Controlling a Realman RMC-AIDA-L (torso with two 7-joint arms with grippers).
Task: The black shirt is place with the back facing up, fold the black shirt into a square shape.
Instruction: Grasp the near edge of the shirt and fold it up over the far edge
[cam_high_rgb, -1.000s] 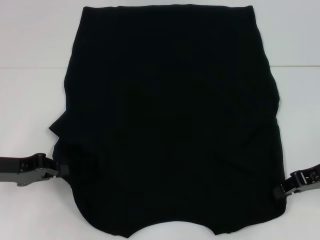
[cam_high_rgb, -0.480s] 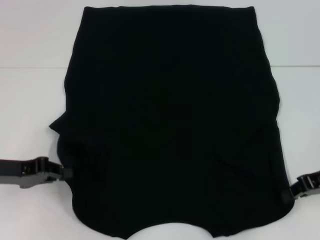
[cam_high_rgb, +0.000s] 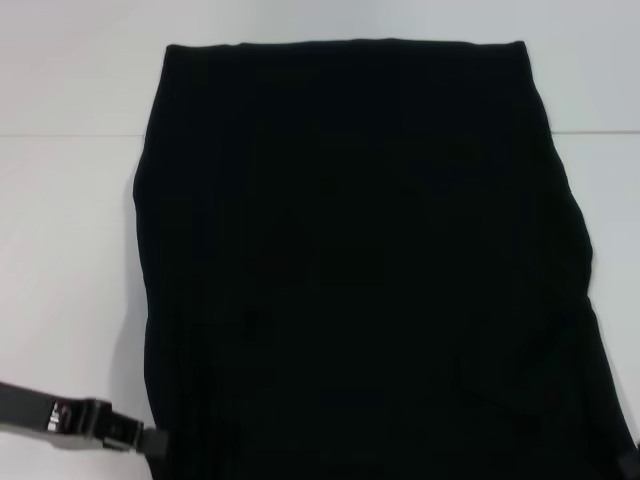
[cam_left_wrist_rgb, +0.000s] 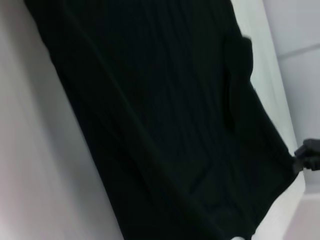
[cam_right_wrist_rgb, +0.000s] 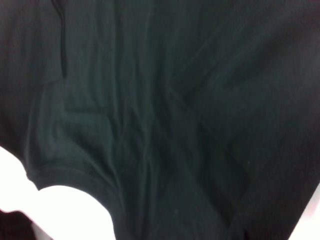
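- Black shirt (cam_high_rgb: 350, 260) lies spread on the white table (cam_high_rgb: 70, 250), a long dark panel running from the far edge toward the robot, its sides roughly straight.
- Left hand (cam_high_rgb: 150, 440) sits at the shirt's near left edge, touching the fabric; whether it pinches the cloth I cannot tell.
- Right hand (cam_left_wrist_rgb: 306, 156) shows in the left wrist view at the opposite edge of the shirt; its grip cannot be made out either.
- Progress, as I judge it: sleeves appear tucked in, but the lengthwise folds are still to be made; the crosswise fold into a square is not yet made.
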